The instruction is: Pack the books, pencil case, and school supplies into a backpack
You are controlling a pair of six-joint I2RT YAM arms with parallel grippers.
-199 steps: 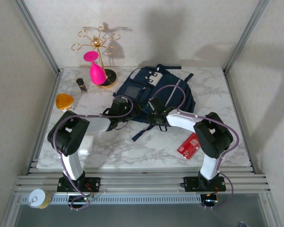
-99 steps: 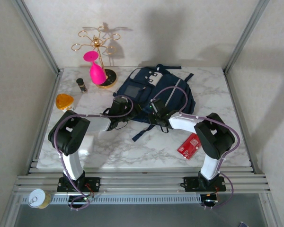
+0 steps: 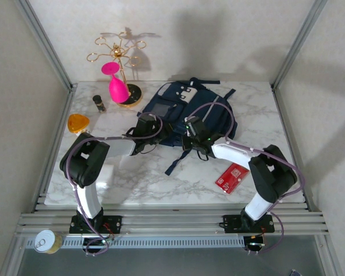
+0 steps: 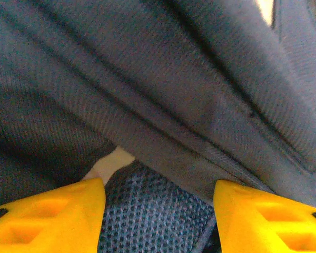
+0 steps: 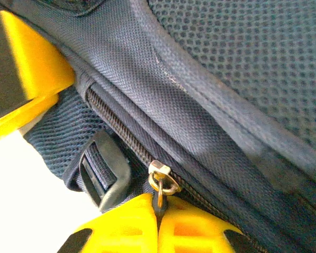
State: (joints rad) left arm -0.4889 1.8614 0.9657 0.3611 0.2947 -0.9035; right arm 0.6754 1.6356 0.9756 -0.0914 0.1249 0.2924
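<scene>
The right hand [image 5: 158, 211] is closed tight, its yellow fingers pinching the tab under the brass zipper pull [image 5: 159, 182], beside a black plastic buckle [image 5: 102, 168], at the near edge of the backpack [image 3: 184, 106]. The left hand [image 4: 158, 195] has its fingers about half apart, with navy mesh and a fold of the bag's fabric between them; whether they pinch the cloth I cannot tell. From above, both hands meet at the near side of the backpack, which lies flat at the middle rear of the white marble bench [image 3: 149, 178], a dark strap [image 3: 175, 163] trailing toward the arms. The red packet of school supplies [image 3: 230, 177] lies on the bench near the right arm, apart from the bag. At the rear left stand a gold wire rack [image 3: 118, 54] with a pink glass [image 3: 116, 80], a small dark bottle [image 3: 98, 102] and an orange object [image 3: 78, 122]. Pale walls and aluminium posts close in the bench, and a tin can [image 3: 45, 240] sits by the front rail.
</scene>
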